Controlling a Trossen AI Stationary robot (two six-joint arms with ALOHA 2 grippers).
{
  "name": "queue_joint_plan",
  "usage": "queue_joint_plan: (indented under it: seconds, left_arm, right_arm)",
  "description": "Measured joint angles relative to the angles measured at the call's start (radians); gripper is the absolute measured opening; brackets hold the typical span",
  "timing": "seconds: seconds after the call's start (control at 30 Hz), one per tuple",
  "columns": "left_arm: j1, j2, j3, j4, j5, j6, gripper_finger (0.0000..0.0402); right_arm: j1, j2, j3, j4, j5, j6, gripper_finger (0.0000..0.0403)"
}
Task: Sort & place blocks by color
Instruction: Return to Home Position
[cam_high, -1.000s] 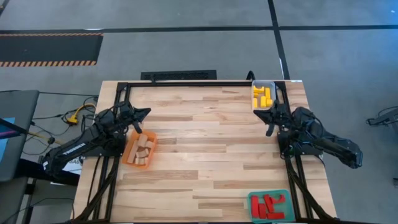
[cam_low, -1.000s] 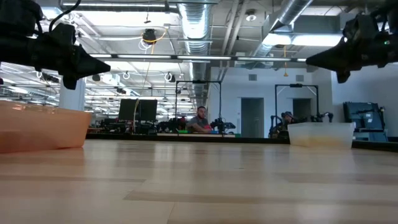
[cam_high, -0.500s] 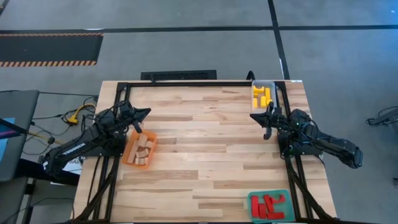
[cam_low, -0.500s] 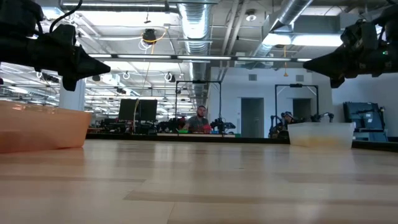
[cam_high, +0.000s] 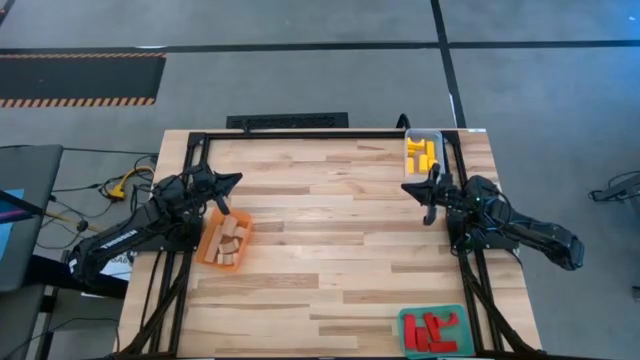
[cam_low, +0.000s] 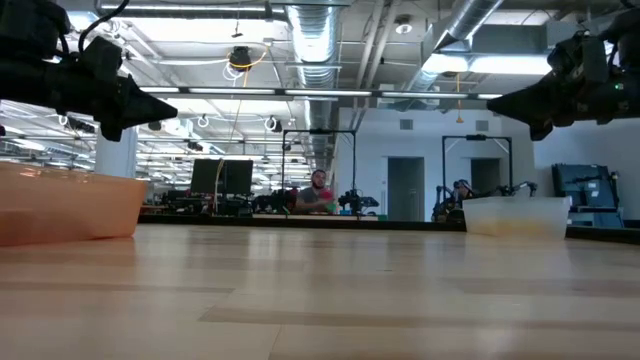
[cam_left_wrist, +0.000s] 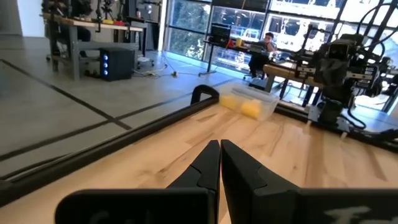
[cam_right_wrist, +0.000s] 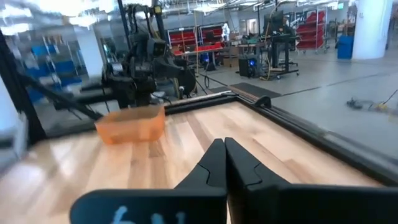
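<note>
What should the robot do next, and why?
Probably just fold both arms back to rest. Wood blocks lie in the orange tray, yellow blocks in the clear tray, red blocks in the green tray; no block lies loose on the table, and the left gripper and right gripper are shut, empty.

There are three trays: one orange tray at 9 o'clock, one clear tray at 1 o'clock, one green tray at 5 o'clock. They hold several wooden blocks, yellow blocks and red blocks; the exact numbers I cannot tell.
</note>
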Motion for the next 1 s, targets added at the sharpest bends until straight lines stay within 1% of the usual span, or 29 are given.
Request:
queue_joint_plan:
  seconds: [0.13,0.23,0.43,1.0]
  left_arm:
    - [0.0,0.0,0.0,-0.003,-0.021,0.011,0.0]
    - [0.0,0.0,0.0,-0.004,-0.024,0.011,0.0]
    - [0.0,0.0,0.0,-0.005,-0.024,0.011,0.0]
    - [0.0,0.0,0.0,-0.006,-0.025,0.011,0.0]
  right_arm:
    - [-0.001,0.02,-0.001,-0.001,0.001,-0.113,0.0019]
    - [-0.001,0.027,-0.001,-0.001,0.002,-0.152,0.0032]
    - [-0.001,0.027,-0.002,-0.001,0.005,-0.153,0.0044]
    - [-0.001,0.027,-0.002,-0.002,0.005,-0.153,0.0043]
